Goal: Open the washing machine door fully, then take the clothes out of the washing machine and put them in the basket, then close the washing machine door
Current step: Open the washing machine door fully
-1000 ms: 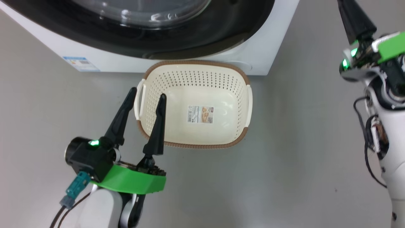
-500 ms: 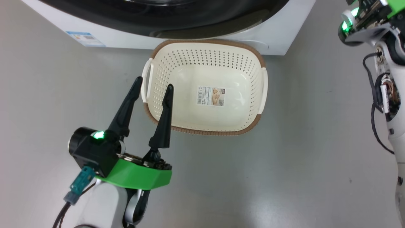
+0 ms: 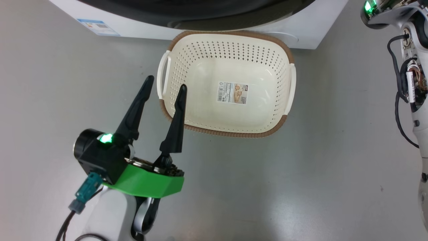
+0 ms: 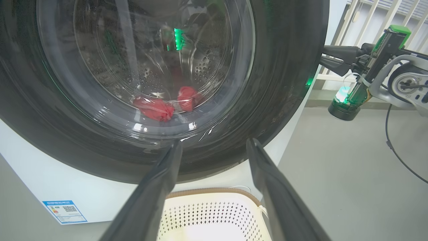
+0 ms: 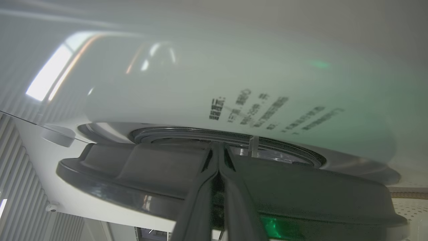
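**Station check: door ajar, load inside, basket empty**

I find the left gripper (image 3: 167, 82) with its jaws spread wide and nothing between them. In the head view its two fingertips straddle the left handle of the basket (image 3: 230, 134), and the rest of the basket lies ahead of the jaws and to their right. In the left wrist view the left gripper (image 4: 214, 142) points at the washing machine door (image 4: 284, 83), with the basket (image 4: 214, 192) low between the roots of the fingers. I cannot tell whether either finger touches the handle.

The door sits slightly open on the washing machine (image 4: 50, 174), directly beyond the open jaws. The clothes (image 4: 153, 108) show as red bundles through the glass, low in the drum, beyond and slightly left of the left fingertip. The basket holds no garment; only the paper label (image 3: 233, 93) shows on its bottom.

In its own wrist view the right gripper (image 5: 218, 149) has its jaws pressed together with nothing held. Its tips point at the dark edge of the washing machine door (image 5: 133, 167), which spreads to both sides of them. In the left wrist view the right gripper (image 4: 322, 57) reaches the door's right edge, well to the right of the left jaws; I cannot tell whether there is contact.

The blue sticker (image 3: 98, 26) is on the washing machine (image 3: 301, 36), beyond and left of the left jaws. The basket stands on the grey floor (image 3: 301, 184), just in front of the machine.
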### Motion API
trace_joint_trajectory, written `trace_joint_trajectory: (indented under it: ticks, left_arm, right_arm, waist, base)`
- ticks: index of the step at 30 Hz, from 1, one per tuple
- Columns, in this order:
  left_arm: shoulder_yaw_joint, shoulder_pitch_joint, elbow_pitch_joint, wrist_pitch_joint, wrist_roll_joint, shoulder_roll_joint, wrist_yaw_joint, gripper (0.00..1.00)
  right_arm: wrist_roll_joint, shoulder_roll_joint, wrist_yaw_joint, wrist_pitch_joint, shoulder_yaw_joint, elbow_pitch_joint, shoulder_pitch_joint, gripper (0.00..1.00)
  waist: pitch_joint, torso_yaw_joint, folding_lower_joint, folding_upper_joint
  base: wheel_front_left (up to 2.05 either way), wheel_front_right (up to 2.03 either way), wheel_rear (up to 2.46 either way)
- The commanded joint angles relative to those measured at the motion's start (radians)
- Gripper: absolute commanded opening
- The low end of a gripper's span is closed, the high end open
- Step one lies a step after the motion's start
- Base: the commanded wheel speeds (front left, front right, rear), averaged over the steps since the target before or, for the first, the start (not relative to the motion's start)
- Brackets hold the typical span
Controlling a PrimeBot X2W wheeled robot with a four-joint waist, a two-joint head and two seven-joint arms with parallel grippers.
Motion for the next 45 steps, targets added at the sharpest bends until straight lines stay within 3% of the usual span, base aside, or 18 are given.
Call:
trace_joint_trajectory:
  ticks: [1, 16, 36, 43, 44, 45]
  left_arm:
    - [0.023, -0.011, -0.027, -0.005, -0.001, 0.018, 0.004, 1.0]
    - [0.02, -0.01, -0.013, -0.005, -0.018, 0.018, 0.006, 1.0]
    - [0.061, 0.033, 0.039, -0.005, -0.004, 0.018, -0.01, 1.0]
    - [0.072, 0.045, 0.039, -0.005, 0.0, 0.018, -0.012, 1.0]
    - [0.072, 0.044, 0.039, -0.005, 0.0, 0.018, -0.011, 1.0]
    - [0.073, 0.044, 0.039, -0.005, 0.0, 0.018, -0.011, 1.0]
  right_arm:
    - [-0.017, 0.024, 0.001, 0.009, 0.005, -0.023, -0.025, 0.0]
    - [-0.05, 0.018, 0.001, 0.129, 0.052, 0.019, -0.035, 0.0]
    - [-0.066, 0.064, 0.001, 0.207, 0.108, -0.057, 0.106, 0.0]
    - [-0.084, 0.07, 0.001, 0.188, 0.109, -0.066, 0.138, 0.0]
    - [-0.092, 0.07, 0.001, 0.175, 0.109, -0.066, 0.139, 0.13]
    - [-0.101, 0.07, 0.001, 0.16, 0.108, -0.067, 0.14, 0.18]
  waist:
    - [0.002, 0.003, 0.0, 0.0]
    - [-0.011, 0.005, 0.0, 0.0]
    - [-0.115, -0.025, 0.0, 0.0]
    - [-0.121, -0.037, 0.0, 0.0]
    - [-0.119, -0.039, 0.0, 0.0]
    - [-0.118, -0.041, 0.0, 0.0]
  base:
    - [0.0, 0.0, 0.0]
    - [0.0, 0.0, 0.0]
    - [0.0, 0.0, 0.0]
    - [0.0, 0.0, 0.0]
    - [0.0, 0.0, 0.0]
    - [0.0, 0.0, 0.0]
